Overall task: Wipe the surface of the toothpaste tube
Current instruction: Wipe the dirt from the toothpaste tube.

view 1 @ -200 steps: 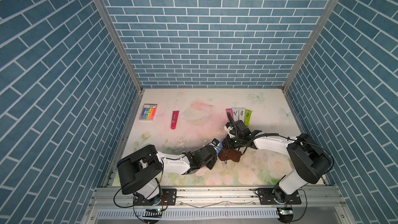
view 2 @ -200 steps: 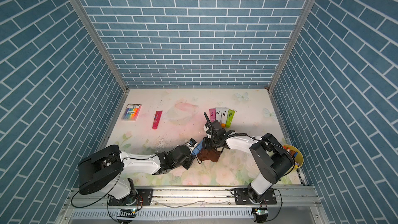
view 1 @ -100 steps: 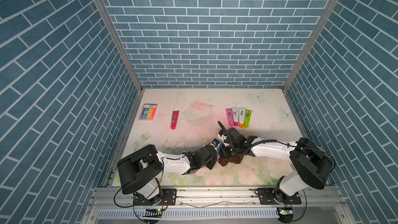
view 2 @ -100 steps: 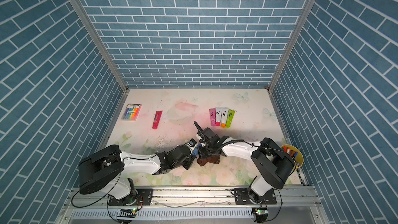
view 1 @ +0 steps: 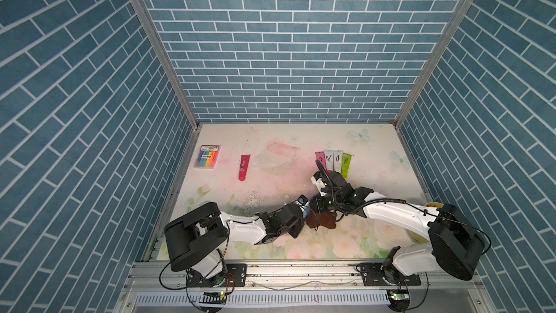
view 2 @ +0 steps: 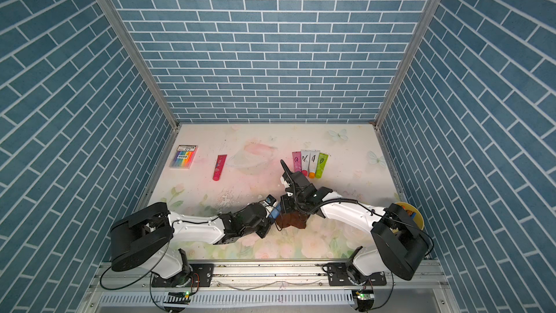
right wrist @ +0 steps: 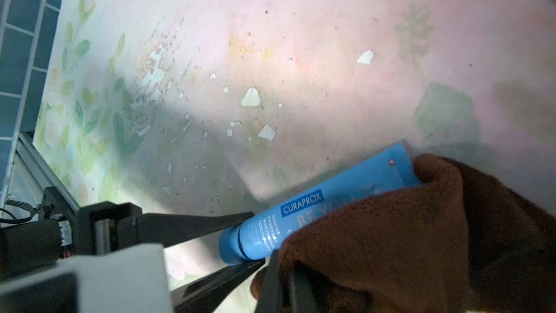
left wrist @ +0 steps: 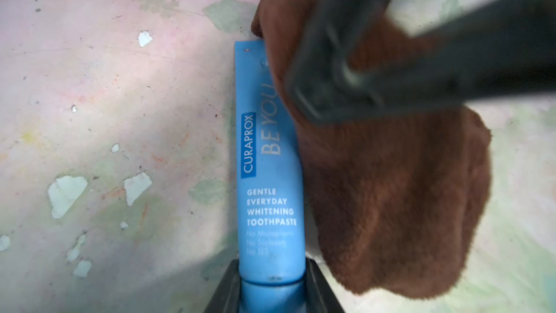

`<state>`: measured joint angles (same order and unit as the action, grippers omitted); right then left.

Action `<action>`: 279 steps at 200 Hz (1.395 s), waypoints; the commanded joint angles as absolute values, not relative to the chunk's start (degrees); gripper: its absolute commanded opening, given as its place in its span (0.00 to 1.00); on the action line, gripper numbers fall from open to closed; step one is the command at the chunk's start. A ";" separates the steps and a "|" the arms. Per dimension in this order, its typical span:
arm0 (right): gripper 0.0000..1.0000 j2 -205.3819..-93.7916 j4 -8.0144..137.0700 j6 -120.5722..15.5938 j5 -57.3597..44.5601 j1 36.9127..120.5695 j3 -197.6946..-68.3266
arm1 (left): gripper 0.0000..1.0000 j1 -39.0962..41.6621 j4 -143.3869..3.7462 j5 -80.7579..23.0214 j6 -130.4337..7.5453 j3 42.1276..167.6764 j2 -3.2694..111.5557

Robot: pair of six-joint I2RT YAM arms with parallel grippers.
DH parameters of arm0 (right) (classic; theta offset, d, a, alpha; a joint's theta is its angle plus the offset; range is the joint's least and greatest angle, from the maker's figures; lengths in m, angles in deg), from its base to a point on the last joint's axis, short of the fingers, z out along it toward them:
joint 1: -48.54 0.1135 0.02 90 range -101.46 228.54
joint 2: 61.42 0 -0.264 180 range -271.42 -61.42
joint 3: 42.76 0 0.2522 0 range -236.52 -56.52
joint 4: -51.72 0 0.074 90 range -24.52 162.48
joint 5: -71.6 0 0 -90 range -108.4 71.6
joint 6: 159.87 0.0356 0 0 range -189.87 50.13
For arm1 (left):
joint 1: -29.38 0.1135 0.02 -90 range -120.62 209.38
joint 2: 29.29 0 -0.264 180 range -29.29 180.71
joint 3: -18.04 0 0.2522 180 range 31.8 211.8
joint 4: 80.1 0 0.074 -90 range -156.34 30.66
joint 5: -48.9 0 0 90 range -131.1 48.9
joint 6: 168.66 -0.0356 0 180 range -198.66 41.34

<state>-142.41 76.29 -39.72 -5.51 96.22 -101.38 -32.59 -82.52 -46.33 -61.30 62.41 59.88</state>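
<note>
Brown cloth (left wrist: 391, 191), pinched in our tightly closed right gripper (right wrist: 282, 284), has drawn back along the toothpaste tube (left wrist: 269, 176) after a stroke toward our left gripper (left wrist: 272, 280). That gripper's narrow jaws clamp the cap end. The tube juts straight ahead of them, its right edge under cloth. We judge the wiping to be under way, not finished.
</note>
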 commanded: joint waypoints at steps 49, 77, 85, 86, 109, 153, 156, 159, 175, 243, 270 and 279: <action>0.00 -149.96 73.79 -39.99 1.28 96.54 -99.78 | 0.06 -33.58 -80.93 -45.15 -61.70 62.65 60.89; 0.00 -150.43 76.04 -40.17 -1.43 96.40 -98.84 | 0.04 -33.69 -80.71 -45.98 -61.73 62.82 60.68; 0.00 -150.98 77.07 -40.09 -2.44 95.95 -98.97 | 0.04 -33.70 -80.75 -46.17 -61.77 62.66 60.47; 0.00 -151.07 77.16 -40.09 -2.47 95.84 -98.97 | 0.04 -33.67 -80.75 -46.18 -61.78 62.66 60.42; 0.00 -153.22 76.65 -38.86 -1.79 91.80 -97.95 | 0.03 -33.68 -80.92 -46.44 -61.48 62.08 59.52; 0.00 -153.19 81.16 -39.11 -10.41 87.68 -99.14 | 0.02 -33.90 -80.95 -46.44 -61.53 62.11 59.57; 0.00 -153.10 81.38 -39.16 -10.88 87.44 -99.23 | 0.02 -33.98 -80.89 -46.41 -61.53 62.12 59.61; 0.00 -152.95 81.65 -39.16 -11.37 87.10 -99.31 | 0.02 -34.03 -80.84 -46.42 -61.57 62.12 59.68; 0.00 -152.17 82.68 -39.45 -13.03 85.44 -99.58 | 0.02 -34.22 -80.84 -46.49 -61.53 62.13 59.75; 0.00 -148.35 77.06 -42.43 -2.93 91.86 -100.54 | 0.02 -34.25 -80.93 -46.46 -61.75 62.47 60.00; 0.00 -148.43 72.93 -40.95 2.23 95.52 -101.08 | 0.02 -34.39 -80.93 -46.36 -61.74 62.56 60.09; 0.00 -148.63 71.51 -40.42 3.79 96.17 -101.08 | 0.02 -34.42 -80.93 -46.31 -61.79 62.50 60.09</action>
